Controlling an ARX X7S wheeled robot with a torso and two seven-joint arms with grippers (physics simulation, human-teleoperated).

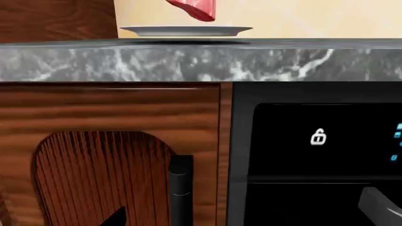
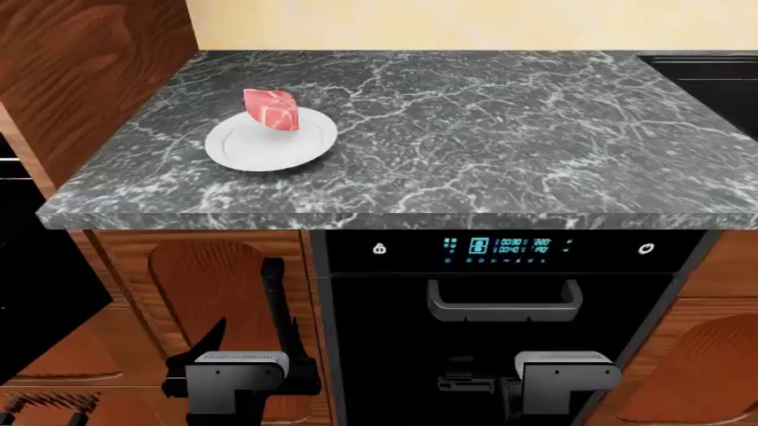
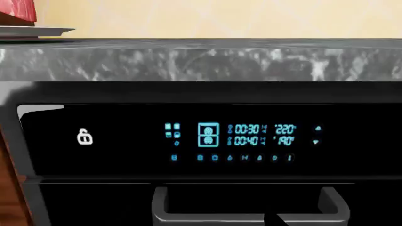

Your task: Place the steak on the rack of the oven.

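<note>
The steak [image 2: 272, 110], pink-red with pale marbling, is in mid-air just above the far edge of a white plate [image 2: 263, 151] at the left of the marble counter. It also shows in the left wrist view [image 1: 198, 8] above the plate [image 1: 186, 31]. Both grippers hang low in front of the cabinets, far below the steak. My left gripper [image 2: 247, 344] faces a wood cabinet door; one dark fingertip [image 1: 116, 217] shows well off centre, so it is open and empty. My right gripper [image 2: 566, 357] faces the black appliance and is open and empty. The oven cavity and rack are out of view.
The marble counter [image 2: 498, 133] has a thick front edge. Under it stand a black-fronted appliance with cyan display [image 2: 498, 245] and grey handle [image 2: 503, 302], and a wood cabinet door [image 2: 201, 284] with a black bar handle [image 1: 180, 188]. A dark opening [image 2: 27, 266] is cut off at the left.
</note>
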